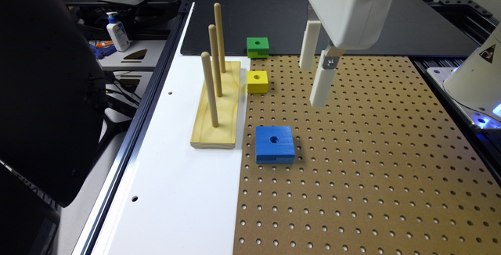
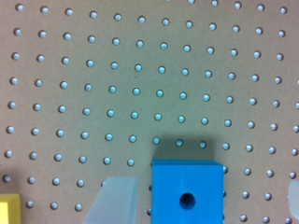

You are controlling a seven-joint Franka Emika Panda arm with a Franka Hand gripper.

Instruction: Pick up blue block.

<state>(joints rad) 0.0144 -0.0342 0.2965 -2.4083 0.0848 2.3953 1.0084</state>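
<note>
One round hole is seen in the blue block (image 1: 275, 144), cut off in the wrist view; the gripper (image 1: 312, 84) is spread apart.

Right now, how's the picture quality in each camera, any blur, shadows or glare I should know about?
Exterior view: sharp, evenly lit; the blue block throws a soft shadow toward that view's right; a blue glow shows by the robot base. Wrist view: softer focus, the gripper fingers blurred and pale at the frame's edge, the block's shadow falling on the pegboard; no strong glare.
</note>
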